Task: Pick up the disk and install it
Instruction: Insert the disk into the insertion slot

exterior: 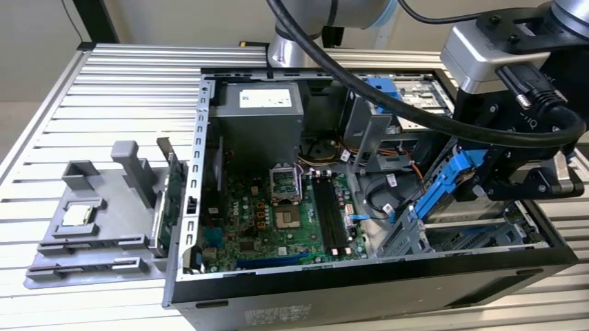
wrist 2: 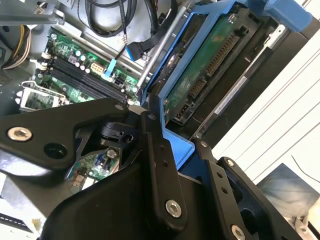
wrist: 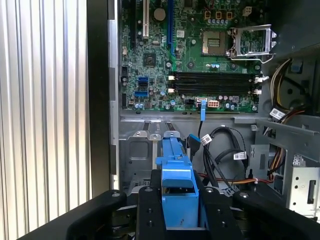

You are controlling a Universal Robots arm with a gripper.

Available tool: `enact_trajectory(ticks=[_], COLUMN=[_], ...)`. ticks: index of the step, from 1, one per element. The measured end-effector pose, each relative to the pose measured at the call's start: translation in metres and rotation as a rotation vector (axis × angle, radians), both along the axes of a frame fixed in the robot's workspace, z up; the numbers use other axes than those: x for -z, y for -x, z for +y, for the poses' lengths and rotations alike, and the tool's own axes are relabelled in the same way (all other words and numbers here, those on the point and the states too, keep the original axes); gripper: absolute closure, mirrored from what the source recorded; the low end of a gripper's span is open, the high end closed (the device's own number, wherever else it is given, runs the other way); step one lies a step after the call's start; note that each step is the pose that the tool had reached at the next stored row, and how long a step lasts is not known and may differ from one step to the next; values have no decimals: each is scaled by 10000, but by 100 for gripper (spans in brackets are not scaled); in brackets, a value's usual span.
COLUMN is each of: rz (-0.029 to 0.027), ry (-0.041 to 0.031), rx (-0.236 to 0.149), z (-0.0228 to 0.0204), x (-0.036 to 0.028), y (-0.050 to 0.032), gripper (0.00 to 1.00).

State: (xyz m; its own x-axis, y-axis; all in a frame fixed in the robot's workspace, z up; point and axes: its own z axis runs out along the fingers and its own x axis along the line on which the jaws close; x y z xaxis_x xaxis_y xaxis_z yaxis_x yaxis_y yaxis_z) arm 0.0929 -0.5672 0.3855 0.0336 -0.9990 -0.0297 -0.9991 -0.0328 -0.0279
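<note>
The disk [exterior: 440, 196], a flat rectangular grey hard drive framed by a blue plastic bracket, stands steeply tilted on edge inside the open black computer case [exterior: 368, 284], at the end on the exterior view's right. The black gripper [wrist: 180, 192] clamps its bracket. In the second wrist view its green circuit-board face [wrist 2: 200, 70] and connector pins show.
</note>
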Motion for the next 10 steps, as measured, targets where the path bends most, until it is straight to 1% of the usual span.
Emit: enact_trajectory(ticks=[1, 10], rz=[1, 0], ry=[3, 1], rx=[0, 0], z=[0, 0], x=[0, 8], y=[0, 0], gripper=[0, 0])
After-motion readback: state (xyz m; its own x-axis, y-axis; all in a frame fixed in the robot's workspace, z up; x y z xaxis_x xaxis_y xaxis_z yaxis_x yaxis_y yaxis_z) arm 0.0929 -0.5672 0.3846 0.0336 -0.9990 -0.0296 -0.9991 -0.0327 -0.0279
